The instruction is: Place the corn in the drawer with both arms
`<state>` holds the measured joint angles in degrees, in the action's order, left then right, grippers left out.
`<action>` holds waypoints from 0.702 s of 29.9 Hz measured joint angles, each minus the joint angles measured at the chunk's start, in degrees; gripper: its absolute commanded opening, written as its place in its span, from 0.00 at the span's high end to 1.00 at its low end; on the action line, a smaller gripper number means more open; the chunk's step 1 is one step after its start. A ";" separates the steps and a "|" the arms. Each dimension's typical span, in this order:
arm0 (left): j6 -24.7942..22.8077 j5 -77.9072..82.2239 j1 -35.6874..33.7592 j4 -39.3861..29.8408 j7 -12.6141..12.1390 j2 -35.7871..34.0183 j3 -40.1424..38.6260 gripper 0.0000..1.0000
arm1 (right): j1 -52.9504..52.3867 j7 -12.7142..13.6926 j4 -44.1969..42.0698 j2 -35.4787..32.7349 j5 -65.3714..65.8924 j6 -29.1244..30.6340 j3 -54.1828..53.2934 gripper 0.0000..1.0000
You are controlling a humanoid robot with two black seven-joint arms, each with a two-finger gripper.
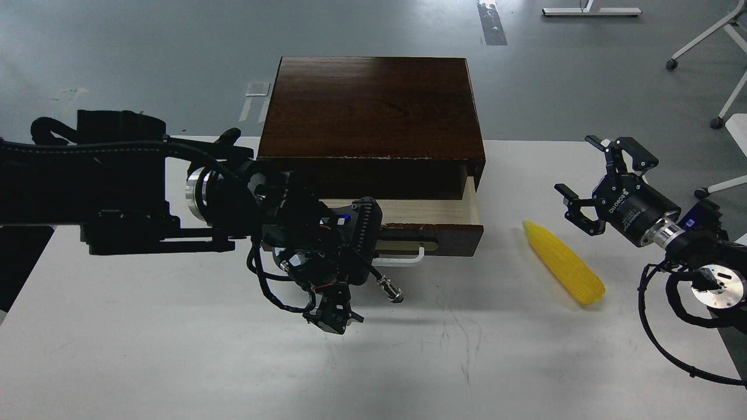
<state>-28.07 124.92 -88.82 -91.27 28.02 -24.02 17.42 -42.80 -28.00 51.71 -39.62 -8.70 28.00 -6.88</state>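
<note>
1. The left arm [117, 181] crosses in front of the drawer [429, 230], hiding its left half and part of the white handle [402, 259].
2. The left gripper [334, 318] points down, dark and bunched; I cannot tell whether it is spread or closed.
3. The drawer, dark wood with a pale inside, is pulled partly out of the brown box [373, 111].
4. The ribbed yellow corn [563, 262] lies on the white table [175, 350], right of the drawer.
5. The right gripper [589, 178] hovers near the corn with fingers spread, empty.
</note>
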 measured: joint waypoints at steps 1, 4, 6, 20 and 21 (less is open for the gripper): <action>0.01 0.03 -0.29 0.02 0.00 0.02 -0.11 0.02 | 0.02 0.00 0.02 -0.01 0.00 0.00 0.01 0.00; 0.06 0.05 -1.14 0.09 0.01 0.09 -0.19 0.02 | 0.09 0.00 0.03 -0.02 0.00 0.00 0.09 0.00; 0.06 0.05 -1.60 0.12 0.00 0.09 -0.23 0.02 | 0.17 0.00 0.04 -0.01 0.00 0.00 0.11 0.00; 0.07 -6.96 -4.22 -4.36 -0.03 -2.76 -6.49 0.02 | 0.19 0.00 0.02 -0.12 0.00 0.00 0.11 0.00; 0.07 -9.05 -4.40 -4.89 -0.03 -3.43 -7.52 0.02 | 0.21 0.00 0.01 -0.16 0.00 0.00 0.12 0.00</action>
<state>-27.99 115.87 -93.22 -96.16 27.99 -27.45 9.90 -42.59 -28.00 51.72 -39.78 -8.70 28.00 -6.76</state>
